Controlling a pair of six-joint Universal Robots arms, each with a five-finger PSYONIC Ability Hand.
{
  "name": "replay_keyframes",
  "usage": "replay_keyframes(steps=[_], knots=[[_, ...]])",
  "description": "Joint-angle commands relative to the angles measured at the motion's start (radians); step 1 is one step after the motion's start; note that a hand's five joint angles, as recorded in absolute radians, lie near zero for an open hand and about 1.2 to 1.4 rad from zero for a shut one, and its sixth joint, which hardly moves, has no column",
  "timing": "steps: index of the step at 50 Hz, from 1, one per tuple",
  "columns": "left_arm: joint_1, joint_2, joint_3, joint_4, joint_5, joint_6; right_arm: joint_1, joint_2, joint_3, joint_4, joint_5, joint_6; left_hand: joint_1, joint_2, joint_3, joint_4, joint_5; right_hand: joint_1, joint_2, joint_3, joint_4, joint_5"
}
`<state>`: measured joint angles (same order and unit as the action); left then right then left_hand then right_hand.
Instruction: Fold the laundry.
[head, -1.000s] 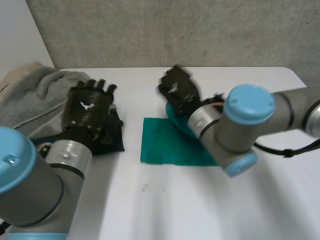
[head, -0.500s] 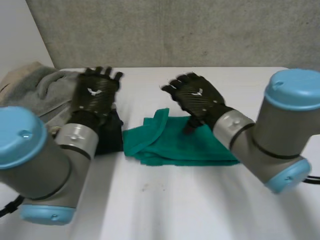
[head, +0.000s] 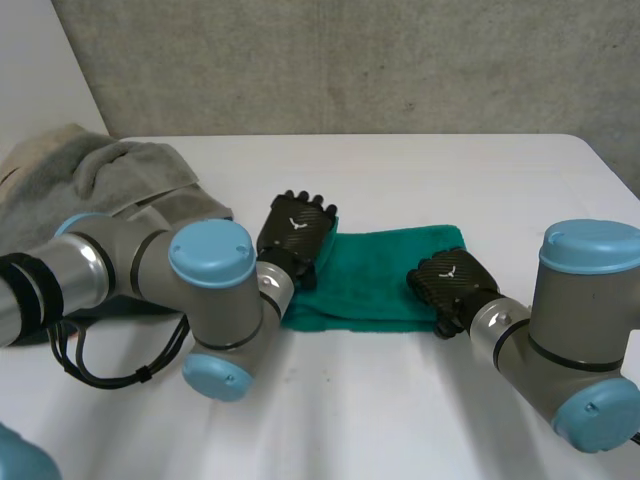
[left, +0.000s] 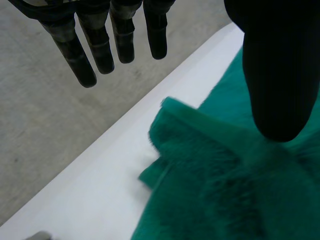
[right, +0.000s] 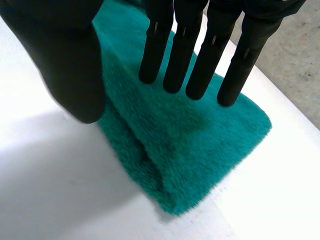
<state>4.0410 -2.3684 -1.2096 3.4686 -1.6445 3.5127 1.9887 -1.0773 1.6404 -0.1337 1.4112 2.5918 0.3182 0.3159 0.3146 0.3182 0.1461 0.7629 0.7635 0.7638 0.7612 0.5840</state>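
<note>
Head view first: where is the laundry, and what are the hands doing?

The green cloth (head: 385, 275) lies folded into a band in the middle of the white table (head: 400, 420). The left hand (head: 295, 228) is at its left end. The right hand (head: 450, 282) is at its near right edge.

Is either one gripping?

No. In the left wrist view the fingers (left: 100, 45) hang straight, out past the cloth's end, and the thumb (left: 275, 75) sits over the pile with nothing pinched. In the right wrist view the fingers (right: 195, 55) reach straight out above the doubled cloth, with the thumb (right: 70, 65) beside its near edge. That hand is empty too. I can't tell whether either hand presses down.

So which step is this?

I judge that one fold is laid and is being smoothed or let go. The left end looks bunched, with a rumpled corner. The next move calls for squaring that end, then pinching one short end and carrying it across to the other.

And the count?

One green cloth, one grey towel heap (head: 110, 180) at the table's far left beyond the left arm, and two hands, both empty.
</note>
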Motion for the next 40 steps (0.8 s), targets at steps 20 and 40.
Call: replay_keyframes(steps=[20,40], knots=[[0.027,0.152,-0.053,-0.039,-0.12,-0.021,-0.022,0.025,0.002,-0.05,0.055,-0.044,-0.037,-0.035,-0.034,-0.037,-0.04,0.361,0.361,0.36,0.363,0.366],[0.001,0.179,-0.145,-0.046,-0.121,-0.031,-0.114,0.028,0.019,-0.053,0.136,-0.18,-0.037,-0.035,-0.034,-0.037,-0.04,0.633,0.633,0.632,0.635,0.638]])
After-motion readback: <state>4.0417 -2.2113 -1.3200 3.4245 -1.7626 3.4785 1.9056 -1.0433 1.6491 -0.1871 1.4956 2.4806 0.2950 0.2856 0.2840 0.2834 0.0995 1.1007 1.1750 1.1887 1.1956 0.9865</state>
